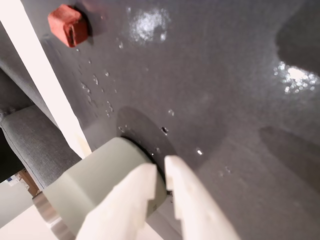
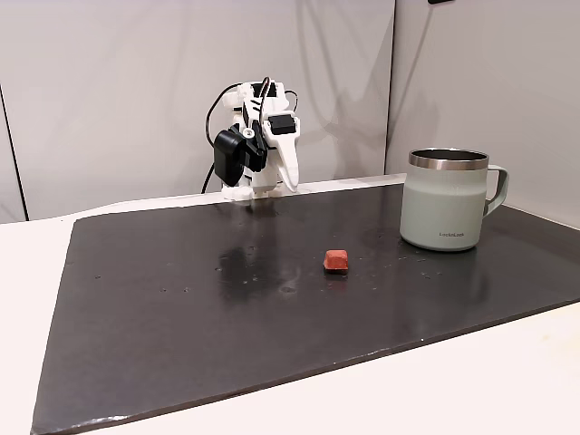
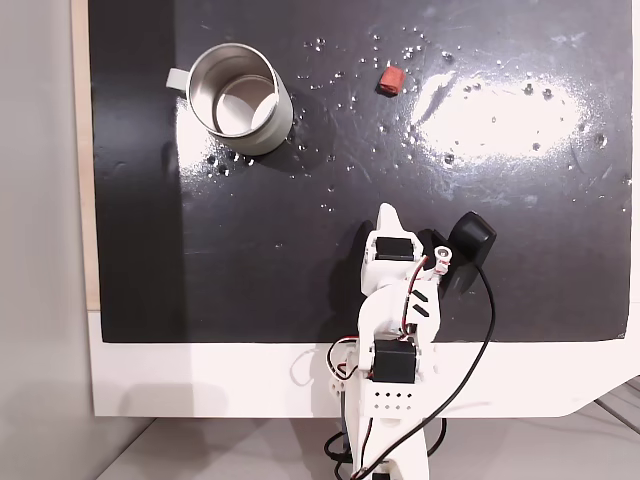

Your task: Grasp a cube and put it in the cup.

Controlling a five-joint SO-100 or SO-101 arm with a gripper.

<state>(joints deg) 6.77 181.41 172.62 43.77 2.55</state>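
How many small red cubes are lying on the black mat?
1. The cube lies on the black mat, in the open, to the left of the cup in that fixed view. Nothing suggests another, and the cup's inside looks empty from above.

I see the cube, a tiny red-brown block, lying flat on the dark mat. The cup, pale green with a shiny steel rim, stands upright, well apart from it.
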